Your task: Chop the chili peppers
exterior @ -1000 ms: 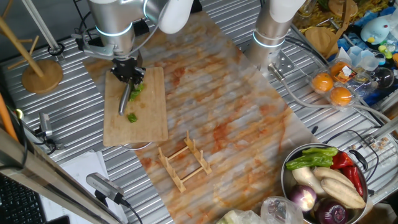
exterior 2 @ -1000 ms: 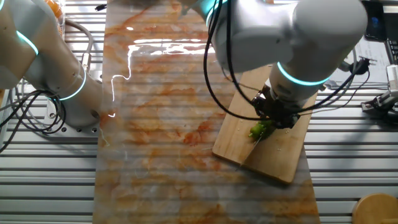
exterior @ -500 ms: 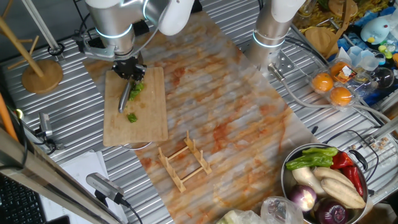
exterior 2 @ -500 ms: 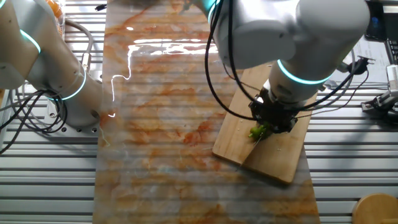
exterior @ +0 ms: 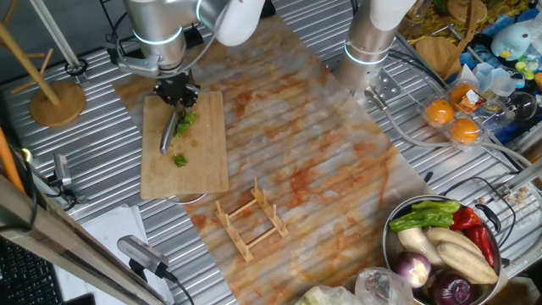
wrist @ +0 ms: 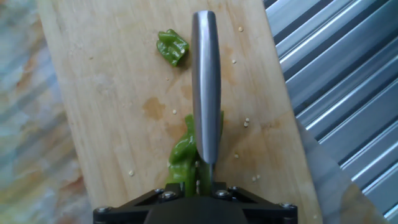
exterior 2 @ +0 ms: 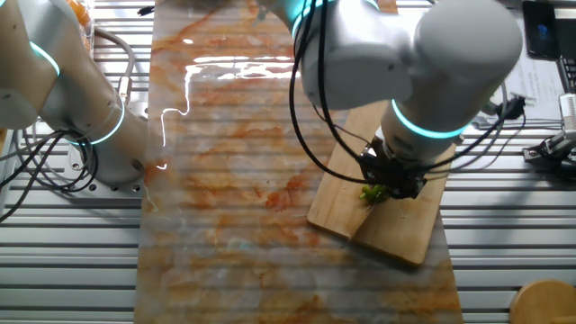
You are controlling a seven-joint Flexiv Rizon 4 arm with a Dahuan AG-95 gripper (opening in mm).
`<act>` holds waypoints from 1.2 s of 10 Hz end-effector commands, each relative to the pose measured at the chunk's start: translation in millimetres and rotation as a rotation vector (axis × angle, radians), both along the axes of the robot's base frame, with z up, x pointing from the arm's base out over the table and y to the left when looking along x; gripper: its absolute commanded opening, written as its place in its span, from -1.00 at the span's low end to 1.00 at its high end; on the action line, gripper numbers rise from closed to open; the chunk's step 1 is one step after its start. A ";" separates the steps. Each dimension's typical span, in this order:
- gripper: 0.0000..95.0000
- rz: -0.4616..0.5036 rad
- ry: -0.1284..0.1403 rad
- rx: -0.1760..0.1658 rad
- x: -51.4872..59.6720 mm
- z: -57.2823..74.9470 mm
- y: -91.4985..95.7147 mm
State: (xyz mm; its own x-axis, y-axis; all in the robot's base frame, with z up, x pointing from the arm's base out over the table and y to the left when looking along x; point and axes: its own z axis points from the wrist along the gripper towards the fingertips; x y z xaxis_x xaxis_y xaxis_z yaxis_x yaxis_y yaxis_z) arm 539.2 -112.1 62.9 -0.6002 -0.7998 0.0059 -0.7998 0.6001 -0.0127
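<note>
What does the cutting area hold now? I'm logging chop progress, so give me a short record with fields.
surface: wooden cutting board
tool: knife, held in the gripper, handle sticking out over the board
chili peppers: green piece beside the blade near the gripper
cut chunk: lying apart, left of the handle's end in the hand view
seeds: scattered on the board

Matt wooden board point(wrist: 112, 106) — smooth metal blade point(wrist: 206, 81) — glossy chili peppers point(wrist: 172, 47).
</note>
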 end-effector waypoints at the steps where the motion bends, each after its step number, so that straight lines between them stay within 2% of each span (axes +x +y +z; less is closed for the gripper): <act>1: -1.00 -0.003 0.001 0.007 -0.8 0.0 0.9; 12: -1.00 -0.009 0.008 0.007 -2.8 0.1 1.5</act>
